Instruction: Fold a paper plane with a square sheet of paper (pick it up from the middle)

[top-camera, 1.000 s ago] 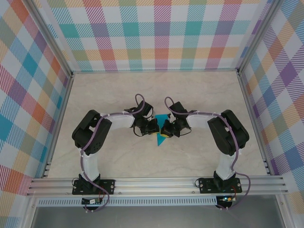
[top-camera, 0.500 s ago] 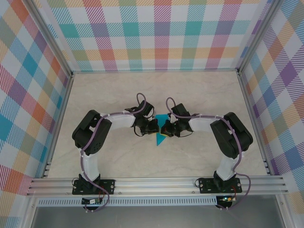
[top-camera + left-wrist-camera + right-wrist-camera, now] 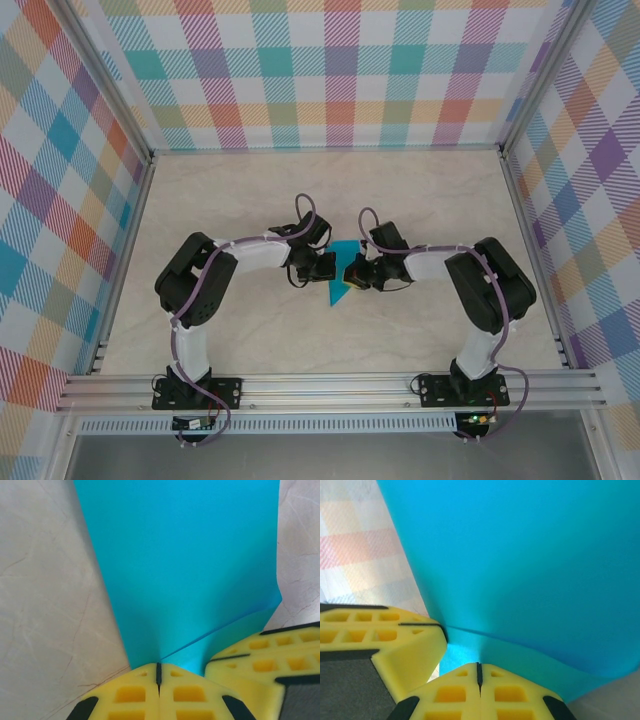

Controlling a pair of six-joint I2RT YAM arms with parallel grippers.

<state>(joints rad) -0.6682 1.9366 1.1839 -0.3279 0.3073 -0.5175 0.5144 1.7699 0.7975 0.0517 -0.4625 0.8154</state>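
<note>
Square sheet of paper [image 3: 190,565], apparently in left pincer [image 3: 158,670] and right pincer [image 3: 479,669]

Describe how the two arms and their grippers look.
Both the left arm and right arm have white links, black joint housings and looping purple cables. The left gripper and right gripper have yellow fingers with square pockets and black trim.

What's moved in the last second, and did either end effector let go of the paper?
The right arm swung its elbow outward to the right and its forearm dropped flatter. The left arm edged its wrist slightly right. Nothing was let go: the left end effector and right end effector stay shut on the blue paper, which stays between them.
</note>
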